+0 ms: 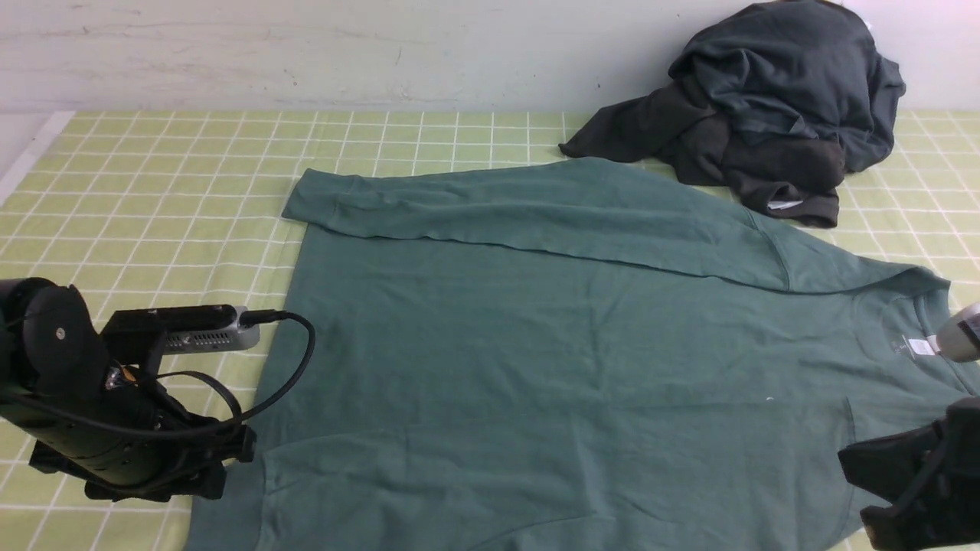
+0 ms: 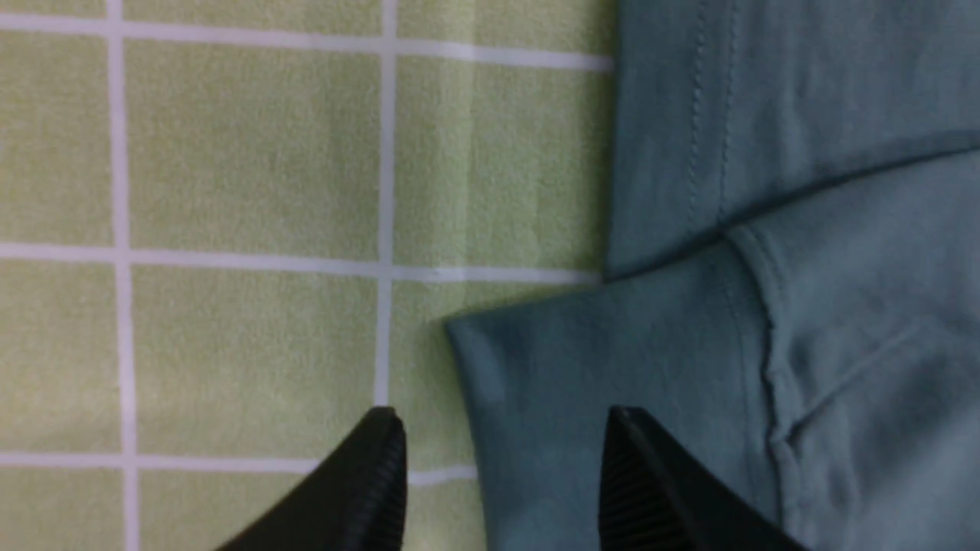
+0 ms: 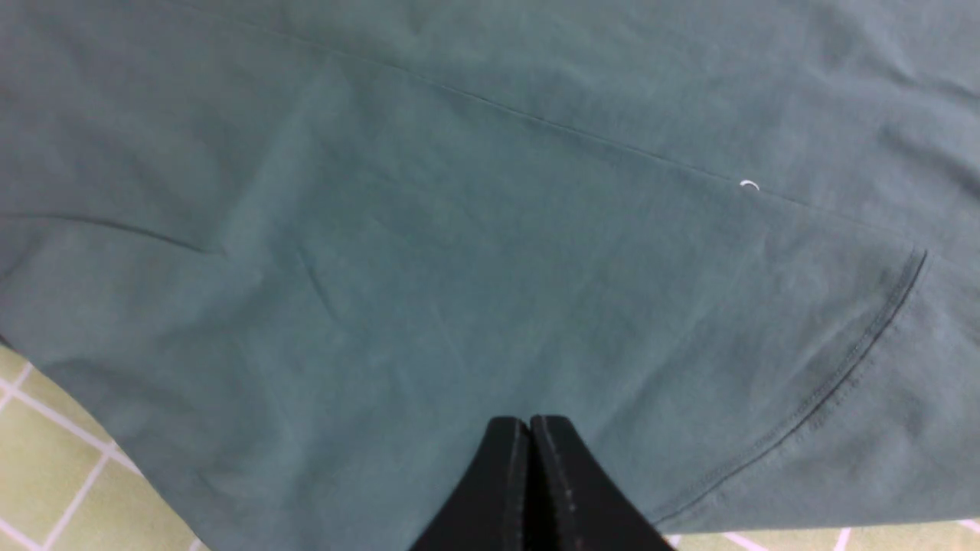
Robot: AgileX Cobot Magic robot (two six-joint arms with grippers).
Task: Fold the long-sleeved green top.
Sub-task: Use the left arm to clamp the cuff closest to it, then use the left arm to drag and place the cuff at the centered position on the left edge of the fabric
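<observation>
Left end effector (image 2: pixel 501 419), jaws spread, hovers at the lower left of the front view. One finger is over the checked table (image 1: pixel 153 176) and the other over a sleeve cuff (image 2: pixel 551 383), so the cuff's edge lies between them with nothing pinched. Right end effector (image 3: pixel 530 425), jaws pressed together with no cloth seen between them, sits at the lower right above the shoulder seam.

The green long-sleeved top (image 1: pixel 536 344) lies flat across the middle of the table. Its long axis runs left to right, with the hem at the left and the neck label (image 1: pixel 921 346) at the right. One sleeve is folded across the upper edge of the body, and the other runs along the lower edge. A heap of dark garments (image 1: pixel 781 107) lies at the upper right, touching the top's shoulder.

The left arm is nearer the hem and cuff, the right nearer the collar. The next fold likely starts from the cuff end alone.
</observation>
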